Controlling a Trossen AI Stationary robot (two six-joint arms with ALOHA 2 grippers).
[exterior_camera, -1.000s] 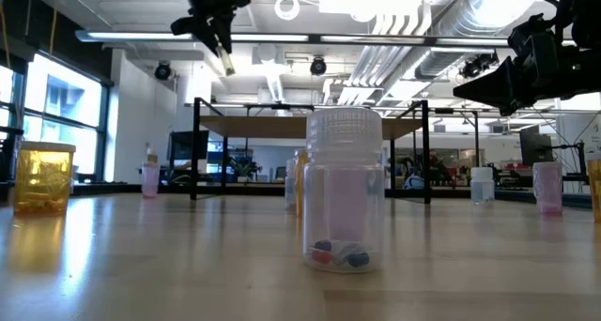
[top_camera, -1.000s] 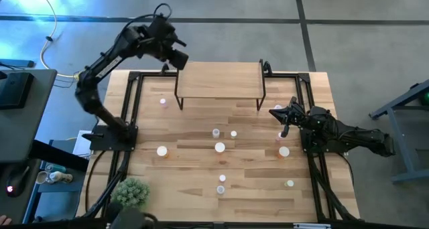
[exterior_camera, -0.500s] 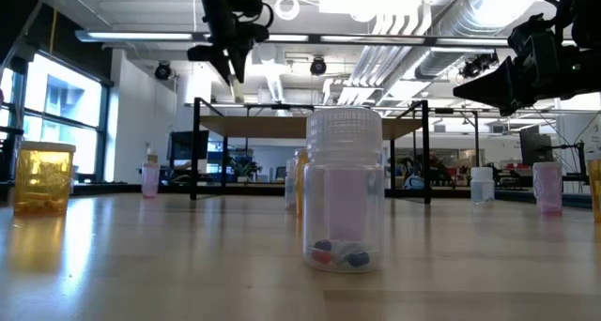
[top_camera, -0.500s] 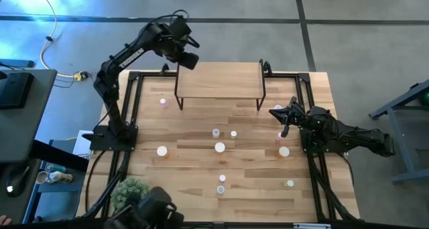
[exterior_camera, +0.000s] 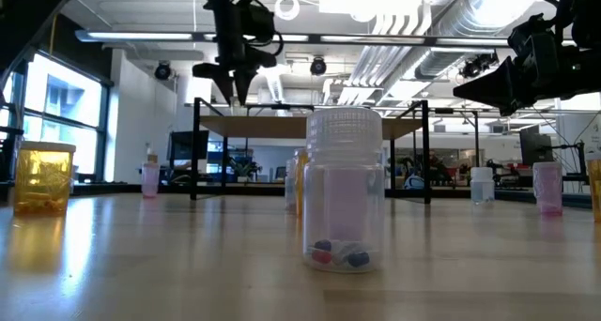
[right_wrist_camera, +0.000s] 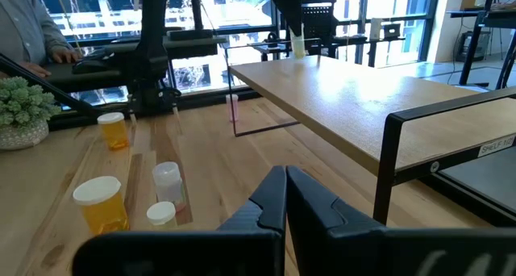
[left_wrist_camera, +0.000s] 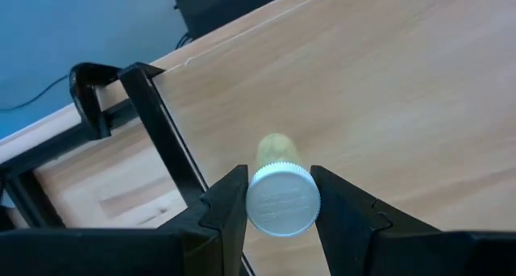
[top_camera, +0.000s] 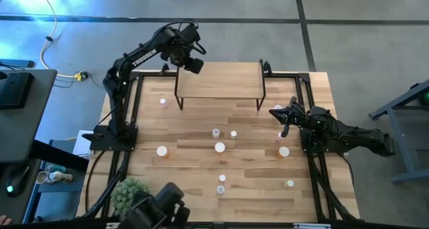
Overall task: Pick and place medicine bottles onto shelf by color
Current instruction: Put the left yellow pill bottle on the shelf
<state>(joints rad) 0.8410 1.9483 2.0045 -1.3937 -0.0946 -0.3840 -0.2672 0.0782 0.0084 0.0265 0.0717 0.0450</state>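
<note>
Jaws of my left gripper (left_wrist_camera: 278, 199) are clamped on a small yellow-green medicine bottle with white cap (left_wrist_camera: 280, 191), axis pointing down, over the 10 o'clock corner of the light wooden shelf (top_camera: 221, 82); my right gripper (top_camera: 281, 114) waits with its jaws together.

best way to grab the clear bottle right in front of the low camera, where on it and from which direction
Take the clear bottle by its ribbed white cap, coming straight down from above. It stands upright and apart from the other bottles, so the fingers can likely straddle the round cap. The right gripper, shut beside the shelf, waits nearer.
</note>
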